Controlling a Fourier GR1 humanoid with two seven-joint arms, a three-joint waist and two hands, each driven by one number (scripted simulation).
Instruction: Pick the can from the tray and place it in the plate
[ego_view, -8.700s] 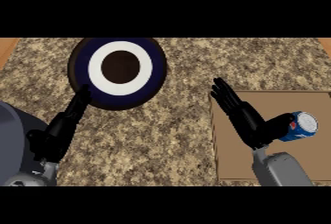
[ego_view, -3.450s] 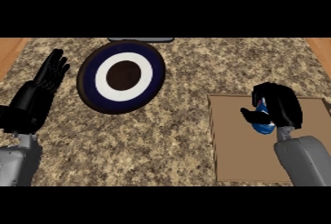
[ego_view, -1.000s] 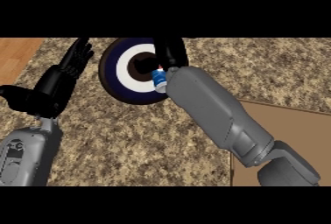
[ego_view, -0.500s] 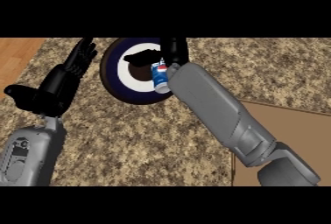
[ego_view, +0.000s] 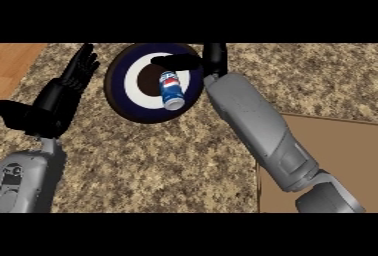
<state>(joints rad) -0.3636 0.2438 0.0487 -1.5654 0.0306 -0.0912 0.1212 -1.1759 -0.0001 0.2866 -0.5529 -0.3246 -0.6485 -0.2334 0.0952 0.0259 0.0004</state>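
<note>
The blue soda can (ego_view: 171, 90) lies on its side on the round plate (ego_view: 127, 97), which has a dark blue rim and a white ring, at the far middle of the counter. My right hand (ego_view: 210, 60) hovers just beyond the can at the plate's far right edge. Its thumb (ego_view: 171, 61) sticks out left over the can's top end and its fingers are straight; nothing is curled round the can. My left hand (ego_view: 68, 87) stands open, fingers up, left of the plate.
The brown tray (ego_view: 336, 145) lies at the right, partly hidden by my right forearm (ego_view: 255, 130). The counter is speckled stone, with a strip of wood (ego_view: 16, 62) at the far left edge.
My right hand carried the can from the tray over to the plate. In the last half second its fingers have come away from the can, which now lies on the plate.
</note>
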